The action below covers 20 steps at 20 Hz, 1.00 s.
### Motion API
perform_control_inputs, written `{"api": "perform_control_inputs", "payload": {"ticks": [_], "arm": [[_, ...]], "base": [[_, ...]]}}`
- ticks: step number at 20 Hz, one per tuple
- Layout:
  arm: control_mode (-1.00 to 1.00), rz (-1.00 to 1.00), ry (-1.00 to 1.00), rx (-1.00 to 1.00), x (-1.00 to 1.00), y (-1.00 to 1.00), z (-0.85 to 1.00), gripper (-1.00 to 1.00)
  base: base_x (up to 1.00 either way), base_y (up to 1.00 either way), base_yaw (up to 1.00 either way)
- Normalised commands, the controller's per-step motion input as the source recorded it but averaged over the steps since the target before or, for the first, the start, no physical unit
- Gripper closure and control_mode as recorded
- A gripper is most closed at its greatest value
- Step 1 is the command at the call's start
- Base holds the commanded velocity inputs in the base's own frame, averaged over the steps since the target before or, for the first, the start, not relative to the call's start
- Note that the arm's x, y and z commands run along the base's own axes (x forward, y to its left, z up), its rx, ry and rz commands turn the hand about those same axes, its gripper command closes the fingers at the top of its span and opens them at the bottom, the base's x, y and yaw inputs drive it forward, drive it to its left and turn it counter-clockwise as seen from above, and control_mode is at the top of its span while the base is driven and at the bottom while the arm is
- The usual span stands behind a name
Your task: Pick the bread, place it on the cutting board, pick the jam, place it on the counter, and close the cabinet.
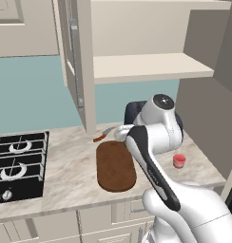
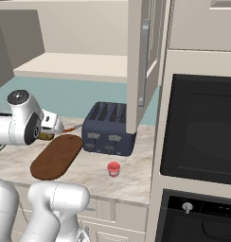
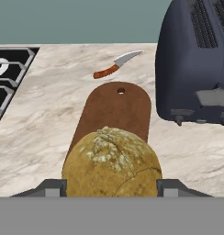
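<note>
Hand view puts the counter (image 3: 49,133) widest across my sight, beige and veined, with the stove (image 3: 8,78) at its left edge and the dark toaster (image 3: 196,64) bulking at the right. Between them lies the cutting board (image 3: 116,112), long and dark brown, its holed end pointing away from me toward a small knife (image 3: 116,64) beyond it. Closest of all is the bread (image 3: 111,167), a round golden roll with a pale floury, cracked crust, sitting between my two finger tips (image 3: 52,188) over the near end of the board. I judge it light and a little yielding: a crust that would dent or crumble under a hard squeeze, but rough enough not to slip, so the widest part of its round sides is the right place to hold it, and that is where my tips flank it. My fingers look drawn in against the roll on both sides, holding it, and it hangs well above the board, not yet resting on it. From the right base view my gripper (image 2: 47,133) is raised well above the board, and the jam (image 2: 113,168), smallest of the lot, stands on the counter in front of the toaster, well apart from my hand.
</note>
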Motion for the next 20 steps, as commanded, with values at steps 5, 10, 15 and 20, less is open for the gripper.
{"api": "perform_control_inputs", "payload": {"ticks": [5,10,15,20], "arm": [[-1.0,0.0,0.01,0.0,0.0,0.14,-0.35,1.0],[-1.0,0.0,0.01,0.0,0.04,0.1,-0.35,1.0],[-1.0,0.0,0.01,0.0,0.1,0.06,-0.38,1.0],[-1.0,0.0,0.02,0.0,0.13,0.05,-0.36,1.0]], "base": [[0.0,0.0,0.0],[0.0,0.0,0.0],[0.0,0.0,0.0],[0.0,0.0,0.0]]}}
